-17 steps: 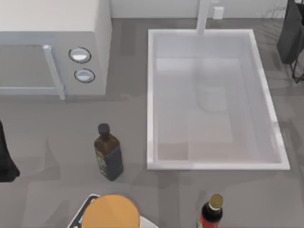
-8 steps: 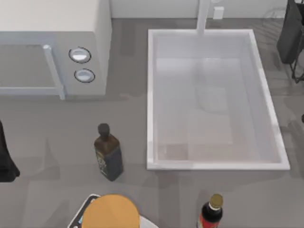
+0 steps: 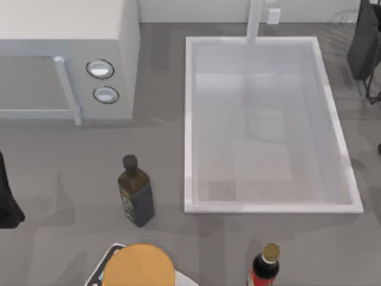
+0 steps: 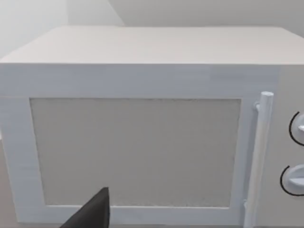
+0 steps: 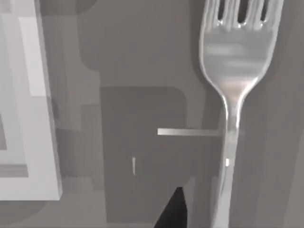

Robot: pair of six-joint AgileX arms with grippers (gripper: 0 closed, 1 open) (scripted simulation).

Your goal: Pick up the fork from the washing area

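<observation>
In the right wrist view a silver fork hung close below the camera, over grey table beside the white sink basin, though whether the right gripper's fingers clasped it could not be told.

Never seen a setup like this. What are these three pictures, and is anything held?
A simulated two-armed robot at a table. The top view looks down on a microwave, the sink, a dark bottle, a red-labelled bottle and an orange round thing; the left arm sits at the left edge, the right arm at the far right. The other pictures come from wrist cameras: the left faces the microwave door, the right shows the fork over tabletop beside the sink's corner. Whether it is gripped, I can't tell.
</observation>
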